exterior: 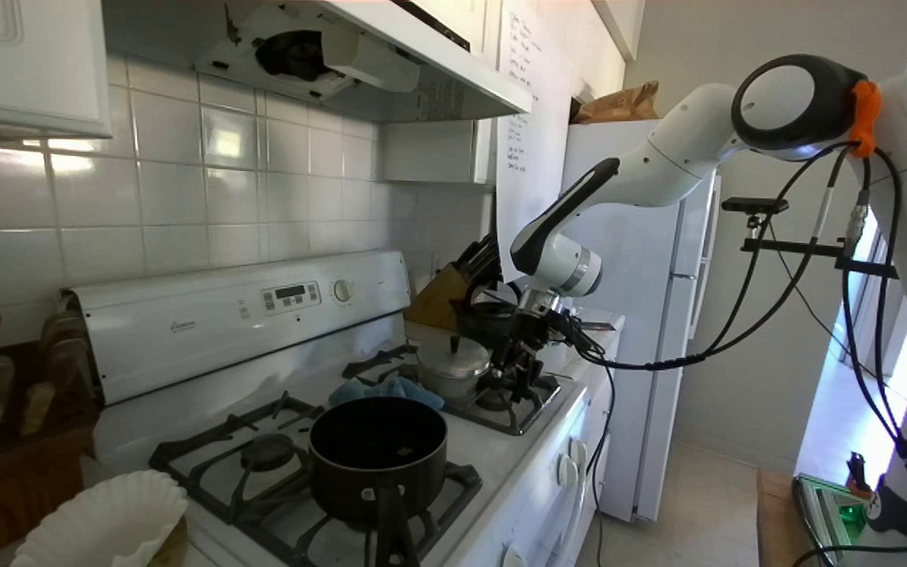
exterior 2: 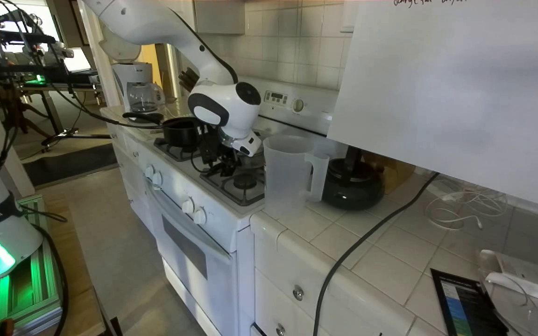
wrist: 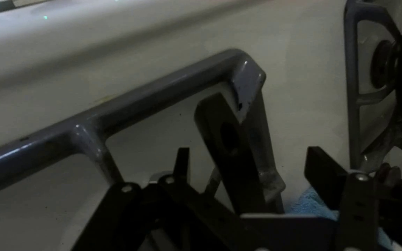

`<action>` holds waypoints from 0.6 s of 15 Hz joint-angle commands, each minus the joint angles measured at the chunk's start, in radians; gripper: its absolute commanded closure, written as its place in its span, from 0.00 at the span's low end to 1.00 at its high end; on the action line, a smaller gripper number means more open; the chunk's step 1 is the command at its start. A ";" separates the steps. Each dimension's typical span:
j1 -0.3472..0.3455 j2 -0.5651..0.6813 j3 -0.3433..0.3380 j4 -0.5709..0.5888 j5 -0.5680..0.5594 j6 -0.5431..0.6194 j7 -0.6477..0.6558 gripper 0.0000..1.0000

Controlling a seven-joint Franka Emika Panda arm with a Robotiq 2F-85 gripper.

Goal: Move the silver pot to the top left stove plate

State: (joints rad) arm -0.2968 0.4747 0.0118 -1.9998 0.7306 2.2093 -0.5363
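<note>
Your claw (wrist: pixel 248 165) has its fingers apart, one on either side of a dark handle (wrist: pixel 236 164), most likely so you can pinch it across its narrow side; whether either finger touches is too dim to tell. The handle looks flat, matt and rounded at its tip, with a hole near the end, and points toward the front of the stove (exterior 2: pixel 222 280), probably why you work from that side. It seems to belong to the silver pot (exterior: pixel 453 378), standing toward the rear of the right-hand grate (wrist: pixel 166 90), faintly shiny under a domed lid (exterior: pixel 439 359). Just beside the pot, a blue towel (exterior: pixel 383 389) lies in soft, crumpled folds, perhaps for hot handles. Farther left stands the black pot (exterior: pixel 379 472), deep and round, its handle turned away from the silver pot. Behind it is your goal, the top left plate (exterior: pixel 267 453), a black grate of hard, angular bars, with no pot on it.
</note>
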 commanded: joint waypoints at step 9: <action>0.003 0.018 0.005 0.026 0.018 -0.012 -0.061 0.95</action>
State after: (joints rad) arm -0.3001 0.4914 0.0055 -1.9924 0.7294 2.2085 -0.5838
